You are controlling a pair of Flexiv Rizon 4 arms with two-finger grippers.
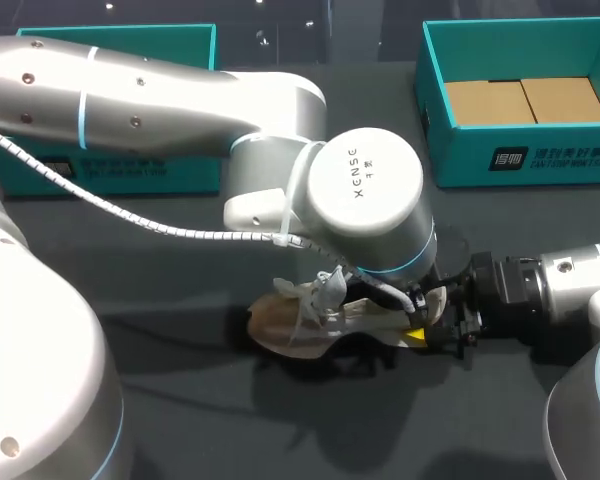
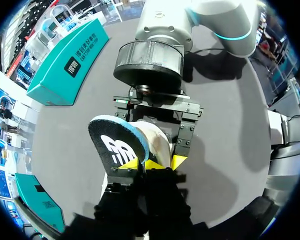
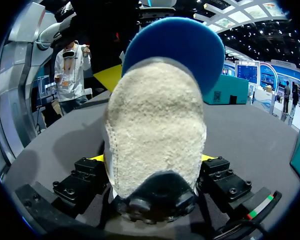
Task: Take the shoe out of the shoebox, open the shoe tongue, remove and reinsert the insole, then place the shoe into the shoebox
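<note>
A beige shoe [image 1: 325, 318] stands on its sole on the dark table, toe toward my left. My right gripper [image 1: 448, 318] comes in from the right, and its fingers clasp the heel [image 3: 155, 135] from both sides, so it is shut on the shoe. A dark blue insole [image 2: 115, 147] with a white logo sticks up out of the shoe opening. My left gripper [image 2: 145, 166] is shut on the insole's edge. In the head view the left wrist hides that gripper. The insole [image 3: 175, 45] rises behind the heel in the right wrist view.
A teal shoebox [image 1: 510, 160] with brown cardboard inside stands at the back right. A second teal box [image 1: 130, 170] sits at the back left, partly behind my left arm. Bare dark table lies in front of the shoe.
</note>
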